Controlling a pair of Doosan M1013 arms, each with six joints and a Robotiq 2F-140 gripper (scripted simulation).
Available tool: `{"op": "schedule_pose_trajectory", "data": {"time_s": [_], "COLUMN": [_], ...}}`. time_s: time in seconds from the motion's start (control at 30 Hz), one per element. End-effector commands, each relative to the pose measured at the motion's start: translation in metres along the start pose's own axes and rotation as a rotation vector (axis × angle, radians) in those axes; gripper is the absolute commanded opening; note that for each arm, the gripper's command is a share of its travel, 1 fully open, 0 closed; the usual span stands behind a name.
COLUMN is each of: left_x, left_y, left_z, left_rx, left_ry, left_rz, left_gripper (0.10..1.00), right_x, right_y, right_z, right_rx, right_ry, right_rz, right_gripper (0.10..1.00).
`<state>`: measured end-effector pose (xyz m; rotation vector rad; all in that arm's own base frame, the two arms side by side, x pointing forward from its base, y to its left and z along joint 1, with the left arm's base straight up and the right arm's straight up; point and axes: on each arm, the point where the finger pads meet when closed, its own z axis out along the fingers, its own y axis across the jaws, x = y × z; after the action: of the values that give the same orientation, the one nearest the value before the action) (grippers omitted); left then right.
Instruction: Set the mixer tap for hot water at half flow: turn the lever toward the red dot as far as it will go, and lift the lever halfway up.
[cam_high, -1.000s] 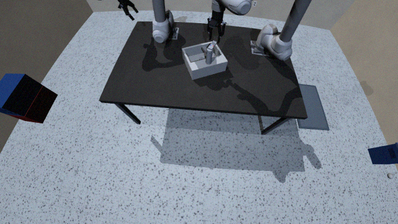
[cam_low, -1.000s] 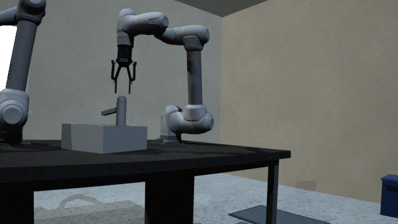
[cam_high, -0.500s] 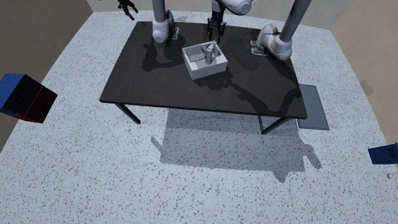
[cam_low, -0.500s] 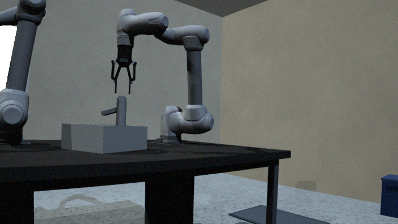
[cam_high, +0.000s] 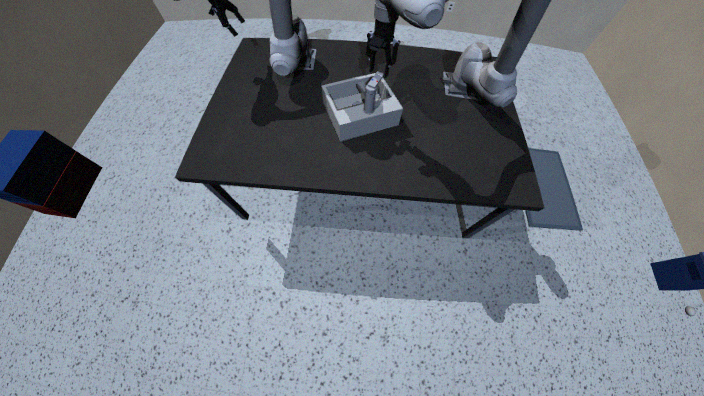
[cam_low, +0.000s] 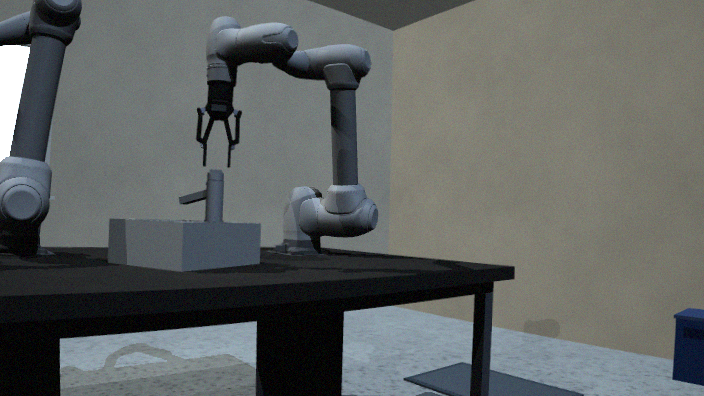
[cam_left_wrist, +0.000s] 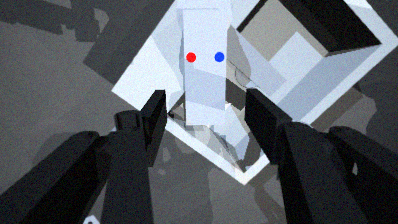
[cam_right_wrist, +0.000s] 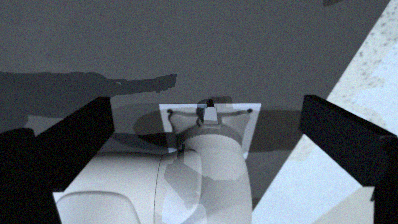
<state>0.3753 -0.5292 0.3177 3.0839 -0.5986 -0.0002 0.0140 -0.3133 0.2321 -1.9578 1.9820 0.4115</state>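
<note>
The mixer tap (cam_high: 370, 103) (cam_low: 214, 202) stands upright at the white box-shaped basin (cam_high: 370, 125) (cam_low: 150, 245), its spout (cam_low: 193, 197) over the basin. Its flat lever (cam_high: 374, 81) (cam_left_wrist: 205, 85) has a red dot (cam_left_wrist: 191, 57) on the left and a blue dot (cam_left_wrist: 219, 57) on the right in the left wrist view. My left gripper (cam_high: 379, 73) (cam_low: 216, 165) (cam_left_wrist: 206, 105) is partly open and empty, pointing down just above the tap top, its fingers on either side of the lever in the wrist view. Contact is not visible. My right gripper (cam_high: 239, 28) (cam_right_wrist: 207, 113) is wide open and empty, away from the basin.
The basin stands on the black table (cam_high: 280, 160) (cam_low: 350, 280). The two arm bases stand at the table's back, to either side of the basin. One arm base (cam_right_wrist: 210, 170) lies below my right gripper. A blue bin (cam_high: 675, 274) (cam_low: 687, 350) stands on the floor away from the table.
</note>
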Motion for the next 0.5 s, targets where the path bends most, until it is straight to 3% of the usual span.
{"op": "schedule_pose_trajectory", "data": {"time_s": [0.0,0.47], "left_x": [0.000,0.000], "left_y": [0.000,0.000], "left_z": [0.001,0.018], "left_rx": [0.000,0.000], "left_ry": [0.001,0.001], "left_rz": [0.000,0.000], "left_gripper": [0.486,0.486], "right_x": [0.000,0.000], "right_y": [0.000,0.000], "right_z": [-0.001,-0.001], "right_rx": [0.000,0.000], "right_ry": [0.001,0.001], "right_rz": [0.000,0.000], "right_gripper": [1.000,1.000]}}
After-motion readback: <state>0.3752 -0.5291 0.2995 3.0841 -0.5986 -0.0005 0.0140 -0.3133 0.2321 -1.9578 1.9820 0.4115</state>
